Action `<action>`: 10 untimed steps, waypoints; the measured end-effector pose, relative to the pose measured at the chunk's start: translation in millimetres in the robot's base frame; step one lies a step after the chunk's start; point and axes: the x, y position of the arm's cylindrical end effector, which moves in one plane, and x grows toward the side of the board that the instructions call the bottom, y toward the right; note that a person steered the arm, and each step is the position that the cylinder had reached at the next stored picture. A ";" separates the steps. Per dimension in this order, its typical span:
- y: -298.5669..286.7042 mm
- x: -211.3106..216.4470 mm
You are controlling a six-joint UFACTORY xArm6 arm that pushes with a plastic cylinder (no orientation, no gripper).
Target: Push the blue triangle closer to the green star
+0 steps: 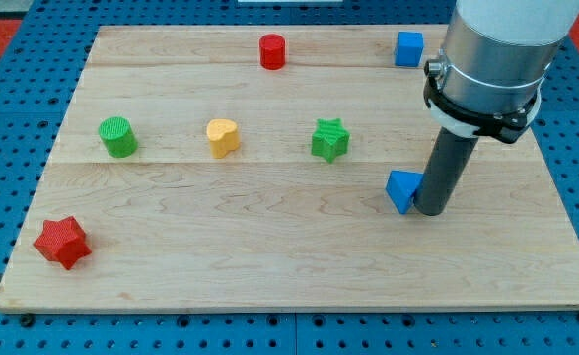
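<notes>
The blue triangle (400,189) lies on the wooden board right of centre. The green star (329,139) sits up and to the left of it, a short gap away. My tip (430,210) rests on the board right against the blue triangle's right side, touching it or nearly so. The rod rises from there to the grey arm at the view's top right.
A yellow heart (223,137) and a green cylinder (118,136) lie left of the star. A red cylinder (272,51) and a blue cube (408,48) sit near the view's top. A red star (62,243) is at the bottom left. The wooden board (269,256) ends on blue pegboard.
</notes>
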 end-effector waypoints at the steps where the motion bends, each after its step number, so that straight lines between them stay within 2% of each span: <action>1: -39.4 -13.2; 3: -55.7 0.8; 4: -56.9 -19.3; 6: -63.7 -23.3; 8: -55.0 -65.1; 9: -22.8 -71.8; 10: 6.6 -100.9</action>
